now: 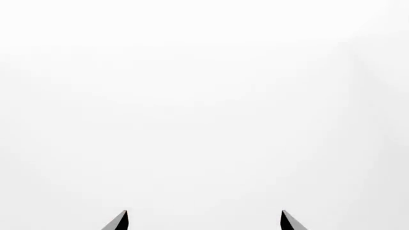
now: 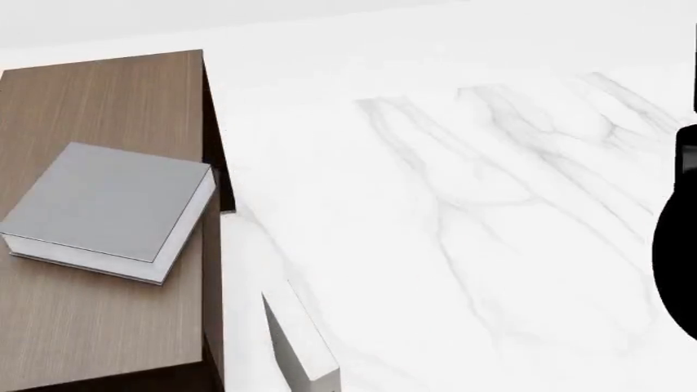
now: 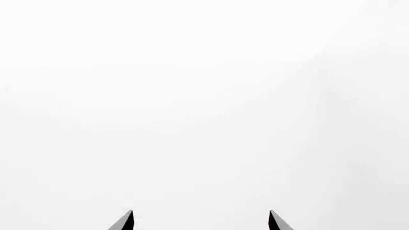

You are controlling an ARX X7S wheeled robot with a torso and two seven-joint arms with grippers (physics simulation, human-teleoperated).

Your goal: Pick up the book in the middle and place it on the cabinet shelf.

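Already flat, the book (image 2: 104,200) overhangs the cabinet shelf (image 2: 98,98) edge.

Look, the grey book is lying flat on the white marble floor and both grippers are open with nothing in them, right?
Not quite. The head view shows the grey book lying flat on the brown cabinet shelf, not on the marble floor. The rest is right: the wrist views show the left gripper and right gripper open, with nothing between their fingertips.
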